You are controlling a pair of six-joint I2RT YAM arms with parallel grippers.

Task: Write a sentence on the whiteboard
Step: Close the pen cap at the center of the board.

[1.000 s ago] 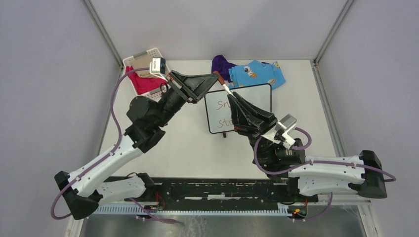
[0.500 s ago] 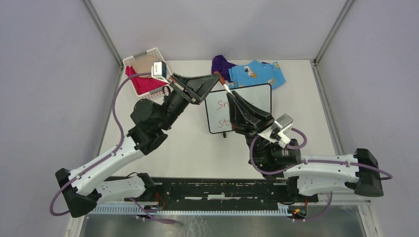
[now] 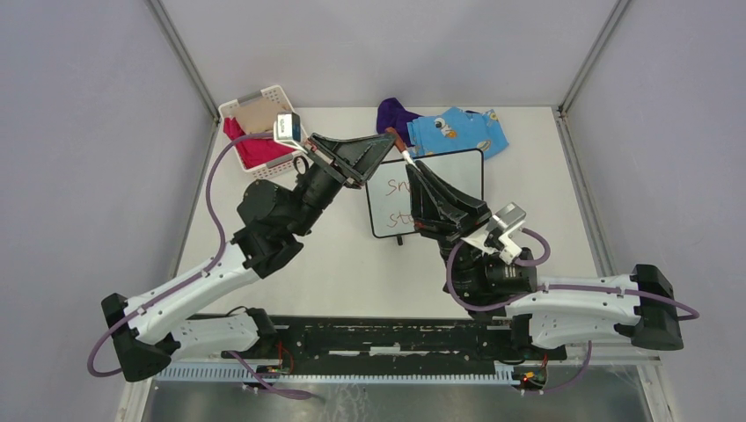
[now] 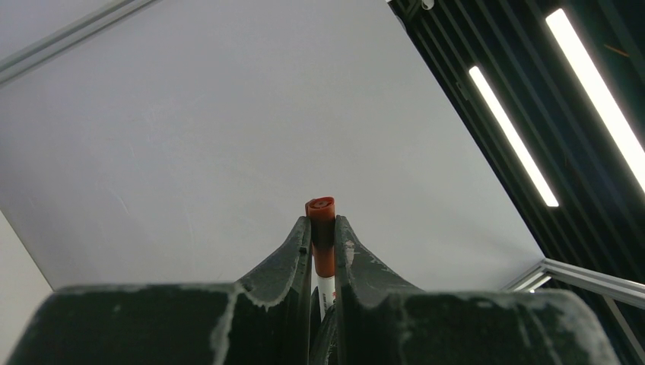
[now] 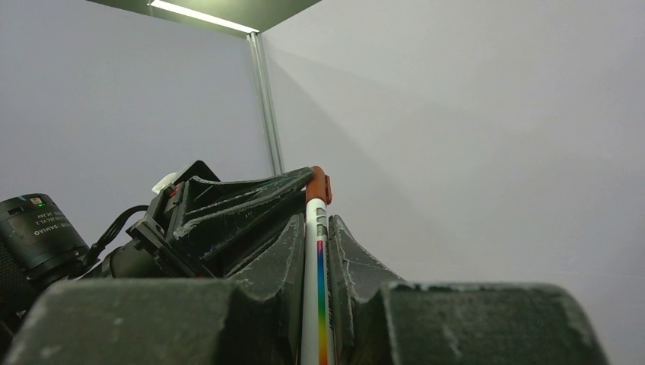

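My right jaws are clamped on the marker point(image 5: 316, 289) and my left jaws on its cap point(image 4: 322, 228), meeting above the whiteboard point(image 3: 462, 176) lying on the surface point(image 3: 334, 255). The sentence point(image 3: 398, 188), partly hidden, looks written. I judge only capping and setting down remain.

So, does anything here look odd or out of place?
Both arms pinch one marker in the air above the whiteboard: left fingers on its reddish cap, right fingers on the white barrel. A crumpled purple cloth and blue clothes lie at the table's far edge, odd beside a writing board. Nothing looks spilled or broken.
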